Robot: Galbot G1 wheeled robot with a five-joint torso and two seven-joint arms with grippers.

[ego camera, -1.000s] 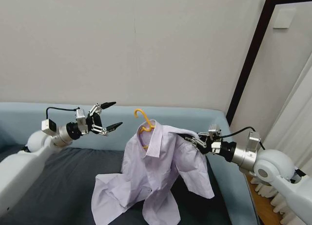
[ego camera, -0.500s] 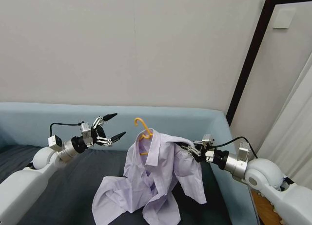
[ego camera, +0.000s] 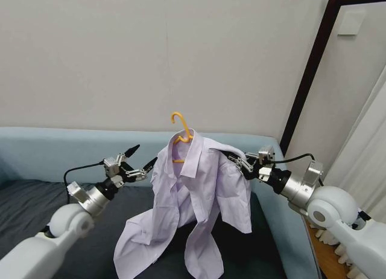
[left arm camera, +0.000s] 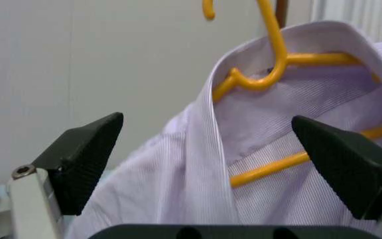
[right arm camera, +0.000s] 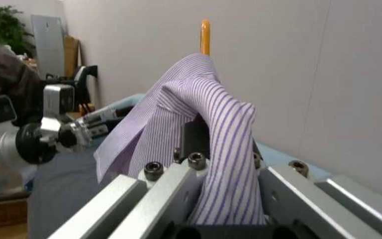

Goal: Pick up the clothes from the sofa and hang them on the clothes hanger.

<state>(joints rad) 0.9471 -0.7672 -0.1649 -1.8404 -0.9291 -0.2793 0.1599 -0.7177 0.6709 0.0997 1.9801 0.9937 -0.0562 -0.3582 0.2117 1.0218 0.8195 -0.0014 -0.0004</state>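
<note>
A lilac striped shirt (ego camera: pixel 202 194) hangs on a yellow hanger (ego camera: pixel 178 127) above the sofa, its tail trailing onto the dark seat. My right gripper (ego camera: pixel 240 163) is shut on the shirt's shoulder where it covers the hanger's end and holds it up. The right wrist view shows the striped shirt (right arm camera: pixel 228 164) pinched in that gripper (right arm camera: pixel 208 142), with the hanger hook (right arm camera: pixel 205 35) above. Beside the shirt's other shoulder, my left gripper (ego camera: pixel 142 158) stands open. In the left wrist view the collar (left arm camera: pixel 211 104) and hanger (left arm camera: pixel 277 64) lie just beyond the open gripper (left arm camera: pixel 208 122).
The light blue sofa (ego camera: pixel 54 147) has a dark grey seat cushion (ego camera: pixel 36 212). A black door frame (ego camera: pixel 309 73) and a white curtain (ego camera: pixel 362 152) stand to the right. A plain wall rises behind the sofa.
My right gripper has lifted the shirt and hanger higher. The left arm has dropped lower and reached in towards the shirt's shoulder, still open.
</note>
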